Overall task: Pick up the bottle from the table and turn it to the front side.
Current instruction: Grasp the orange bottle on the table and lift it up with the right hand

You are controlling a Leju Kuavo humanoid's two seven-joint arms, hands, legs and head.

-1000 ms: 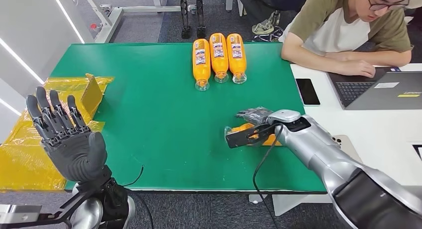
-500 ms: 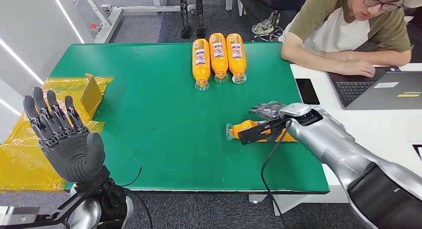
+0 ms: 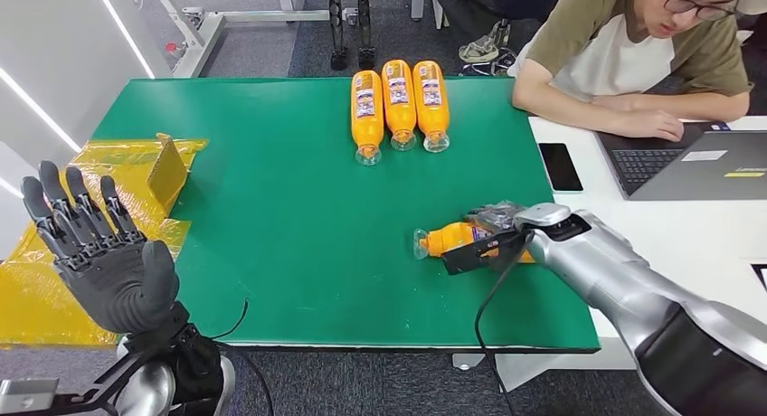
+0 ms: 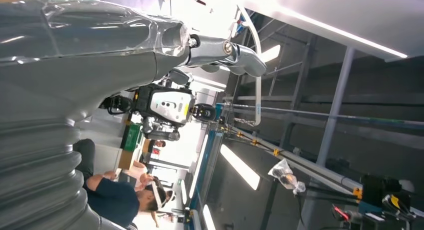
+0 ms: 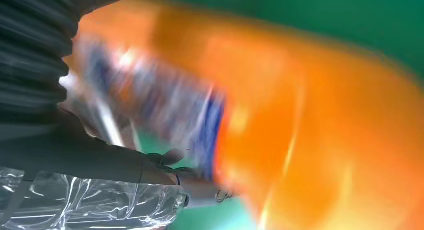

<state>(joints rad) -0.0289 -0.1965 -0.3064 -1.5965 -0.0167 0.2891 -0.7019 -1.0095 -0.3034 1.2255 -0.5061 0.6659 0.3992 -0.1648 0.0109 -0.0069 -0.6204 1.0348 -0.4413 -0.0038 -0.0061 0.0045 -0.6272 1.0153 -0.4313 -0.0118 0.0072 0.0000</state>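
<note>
The orange bottle [image 3: 449, 238] lies on its side on the green table [image 3: 289, 208], near the right edge, with its clear cap end pointing to the left. The right hand [image 3: 496, 221] is over its rear half and hides that part; the dark fingers [image 3: 489, 213] are open and straight beside the bottle, not clamping it. In the right wrist view the bottle is very close and blurred, so its label cannot be read. The left hand [image 3: 99, 253] is raised beside the table's left front corner, palm facing the camera, fingers spread and holding nothing. Three more orange bottles [image 3: 398, 99] lie side by side at the far edge. A person [image 3: 633, 54], partly cut off, leans over a laptop [image 3: 696, 163].
</note>
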